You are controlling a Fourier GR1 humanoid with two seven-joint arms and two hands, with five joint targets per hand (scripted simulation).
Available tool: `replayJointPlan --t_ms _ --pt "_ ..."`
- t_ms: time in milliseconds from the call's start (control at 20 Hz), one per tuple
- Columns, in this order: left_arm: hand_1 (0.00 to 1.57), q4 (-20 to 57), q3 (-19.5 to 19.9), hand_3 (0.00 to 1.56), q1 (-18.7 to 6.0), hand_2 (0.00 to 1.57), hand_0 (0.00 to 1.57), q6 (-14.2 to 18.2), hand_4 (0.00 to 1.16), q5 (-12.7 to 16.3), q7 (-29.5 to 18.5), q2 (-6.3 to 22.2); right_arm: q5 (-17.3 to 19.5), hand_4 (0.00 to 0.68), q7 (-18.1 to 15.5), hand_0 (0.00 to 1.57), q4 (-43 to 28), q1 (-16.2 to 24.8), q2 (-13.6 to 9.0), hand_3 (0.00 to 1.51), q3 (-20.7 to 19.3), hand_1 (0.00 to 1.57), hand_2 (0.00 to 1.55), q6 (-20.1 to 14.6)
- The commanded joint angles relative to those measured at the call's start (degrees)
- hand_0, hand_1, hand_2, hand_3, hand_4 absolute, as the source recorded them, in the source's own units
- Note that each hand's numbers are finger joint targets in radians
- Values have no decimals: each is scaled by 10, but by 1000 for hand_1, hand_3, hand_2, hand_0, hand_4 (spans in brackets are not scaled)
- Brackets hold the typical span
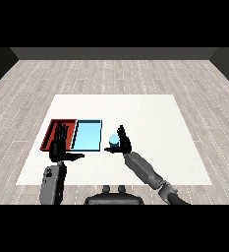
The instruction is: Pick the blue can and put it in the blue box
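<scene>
1. Reaching is the step in hand — the right hand [122, 142] is open beside the blue can [114, 141], just right of the blue tray [86, 135].
2. Left hand [60, 147] hangs open-fingered over the red tray [52, 132].
3. Next, I judge: close the right hand round the can — then lift it.

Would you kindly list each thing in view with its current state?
blue can: standing beside the blue tray, not in it.
right hand: open beside the can.
left hand: open, fingers straight, in front of the red tray.
blue tray: nothing in it.
red tray: partly hidden by the left hand.
</scene>
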Motion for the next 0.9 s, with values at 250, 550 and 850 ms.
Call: replayJointPlan --t_ms 250,550,850 --pt "0 5 2 0 22 0 0 -11 0 -8 -25 7 -38 0 17 0 46 -42 0 0 22 0 0 12" --pt "0 4 -15 0 30 0 0 -2 0 -12 -31 -15 -54 658 0 1534 55 -62 0 1452 34 1534 1491 -177" --pt "0 -19 14 0 0 0 0 2 0 13 22 9 -50 620 17 1509 64 -64 0 1428 66 1509 1479 -213"
